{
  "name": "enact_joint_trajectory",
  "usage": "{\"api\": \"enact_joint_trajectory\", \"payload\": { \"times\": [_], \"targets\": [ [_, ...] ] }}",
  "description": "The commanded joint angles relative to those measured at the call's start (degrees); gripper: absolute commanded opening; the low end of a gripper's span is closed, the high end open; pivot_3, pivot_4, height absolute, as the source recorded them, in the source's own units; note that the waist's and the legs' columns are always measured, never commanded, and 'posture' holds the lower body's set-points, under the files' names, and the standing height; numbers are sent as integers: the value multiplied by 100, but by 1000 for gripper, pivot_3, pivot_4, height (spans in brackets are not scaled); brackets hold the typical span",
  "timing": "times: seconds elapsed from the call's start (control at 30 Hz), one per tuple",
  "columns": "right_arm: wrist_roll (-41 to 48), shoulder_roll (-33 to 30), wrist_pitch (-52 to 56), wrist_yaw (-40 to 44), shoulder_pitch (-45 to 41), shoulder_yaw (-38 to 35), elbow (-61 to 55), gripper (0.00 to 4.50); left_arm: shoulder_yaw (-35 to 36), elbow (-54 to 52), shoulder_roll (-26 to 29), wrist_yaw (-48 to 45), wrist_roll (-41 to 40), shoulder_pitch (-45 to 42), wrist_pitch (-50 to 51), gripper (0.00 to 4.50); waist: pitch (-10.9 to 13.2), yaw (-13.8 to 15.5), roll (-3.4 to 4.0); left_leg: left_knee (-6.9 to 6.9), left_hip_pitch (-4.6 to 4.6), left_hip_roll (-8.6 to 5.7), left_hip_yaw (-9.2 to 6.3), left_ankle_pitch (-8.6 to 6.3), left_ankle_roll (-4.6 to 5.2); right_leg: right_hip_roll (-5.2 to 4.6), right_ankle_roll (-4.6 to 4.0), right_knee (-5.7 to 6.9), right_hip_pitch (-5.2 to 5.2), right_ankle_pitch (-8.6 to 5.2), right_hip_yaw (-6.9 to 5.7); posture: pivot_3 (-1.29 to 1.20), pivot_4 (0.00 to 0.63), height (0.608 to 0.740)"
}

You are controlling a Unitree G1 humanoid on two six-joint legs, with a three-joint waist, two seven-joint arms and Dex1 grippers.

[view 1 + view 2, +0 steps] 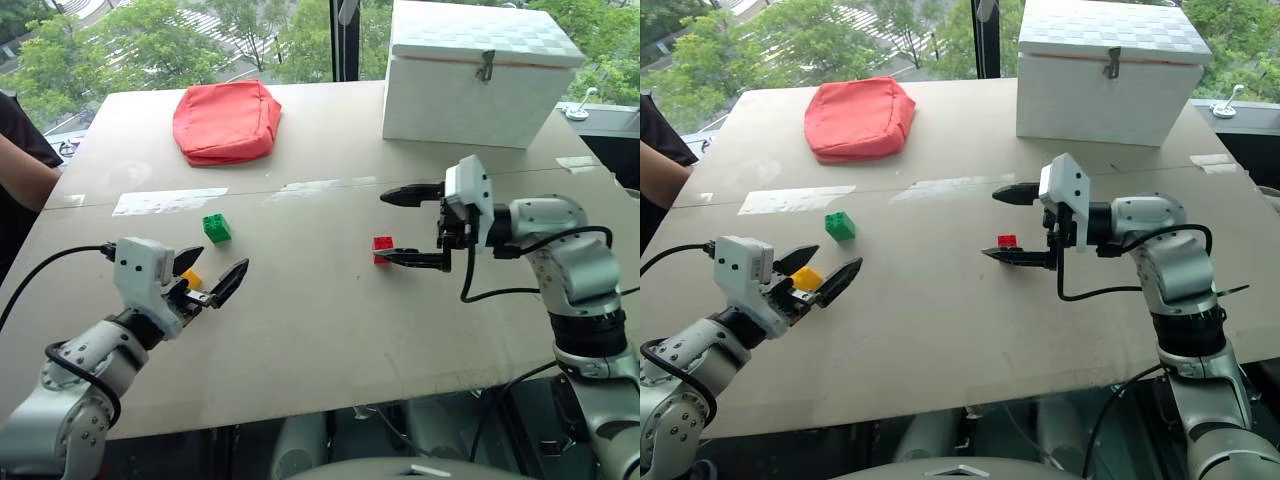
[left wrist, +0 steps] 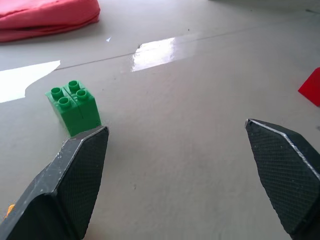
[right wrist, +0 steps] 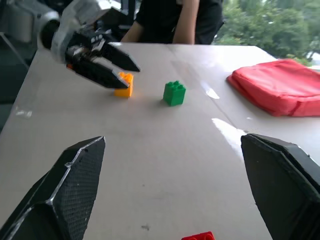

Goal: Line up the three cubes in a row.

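Worktop (image 1: 330, 340): a pale board across the middle of the frame; the red fabric pouch (image 1: 226, 121) lies at upper left and the white latched box (image 1: 480, 72) at upper right.
Green cube (image 1: 216, 228): left of centre, standing alone, studs up.
Yellow cube (image 1: 806, 279): lower left, partly hidden behind the left pincer's fingers in the head views; the right wrist view shows it (image 3: 123, 84) resting on the worktop just beside the green one (image 3: 174, 93), not lifted.
Red cube (image 1: 383, 248): right of centre, well apart from the other two, sitting on the worktop close behind the right pincer's lower finger.
Left pincer (image 1: 214, 272): spread wide and empty, pointing toward frame centre, the yellow cube just outside its left finger; its own wrist view has the green cube (image 2: 74, 105) just past one fingertip.
Right pincer (image 1: 393, 227): spread wide and empty, lying sideways and pointing toward the left of the frame, one finger above the other, the red cube free beside it.
Key relation: green and yellow make a near pair at left; red is the outlier, lying to their right. The right arm is far nearer to red, the left arm to yellow and green.
Likely need: I judge the row unfinished; closing the gap between red and the pair seems the remaining work.
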Motion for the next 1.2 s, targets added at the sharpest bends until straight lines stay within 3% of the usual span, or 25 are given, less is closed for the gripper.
{"api": "enact_joint_trajectory", "payload": {
  "times": [0.03, 0.23, 0.37, 0.5, 0.67, 0.8, 0.97, 1.2],
  "targets": [
    [311, -232, 44, -269, 438, -108, -856, 4452, 484, 669, 558, -456, 87, -270, -59, 4500, 0, 16, -1, 0, 1, 2, -2, 0, 0, 4, 5, 1, 0, -3, -4, 0, 150, 740],
    [989, -166, -36, -799, 1164, -487, -1372, 4452, 260, 1716, 1214, -1073, 416, -884, -294, 4500, 0, 15, -1, 1, 0, 1, 7, 2, -3, -2, 19, -1, 0, -11, 3, 0, 150, 740],
    [1035, -356, -102, -947, 1511, -383, -1532, 4452, -295, 2193, 1540, -1610, 489, -1529, -161, 4500, -2, 40, -8, 0, -3, 0, 9, 2, -4, -5, 6, -5, 0, -3, 3, 0, 150, 740],
    [1090, -483, -91, -1129, 1655, -341, -1613, 4452, -1065, 2993, 1691, -1286, 875, -2697, 539, 4500, 0, 33, -13, 0, -4, -4, 8, 2, -3, -2, 7, -4, -2, -3, 2, 0, 150, 740],
    [1137, -721, -203, -1215, 1841, -369, -1737, 4452, -1368, 3156, 1323, -449, 1170, -3503, 1305, 4500, 1, 7, -19, 0, -6, -2, 6, 2, -3, -1, 25, -1, -2, 13, 2, 0, 150, 740],
    [1088, -880, -376, -1275, 1922, -432, -1700, 4452, -1080, 2634, 597, 669, 1061, -3837, 2500, 4500, 2, 16, -22, 1, -9, -3, 5, 2, -3, -2, 26, -2, -2, 14, 5, 0, 150, 740],
    [1100, -936, -515, -1395, 1961, -396, -1705, 4452, -1158, 2091, -253, 2263, 1770, -4321, 3635, 4500, 0, 31, -44, 1, -10, -5, -4, 2, -3, 0, 25, 2, -2, 15, 3, 0, 150, 740],
    [1225, -1099, -596, -1388, 1984, -491, -1688, 4452, -781, 2146, -1370, 3144, 2272, -5100, 4575, 4500, -2, 56, -48, 16, -2, -19, -11, 3, -4, -3, 25, 4, 14, 17, 1, 0, 150, 740]
  ]
}}
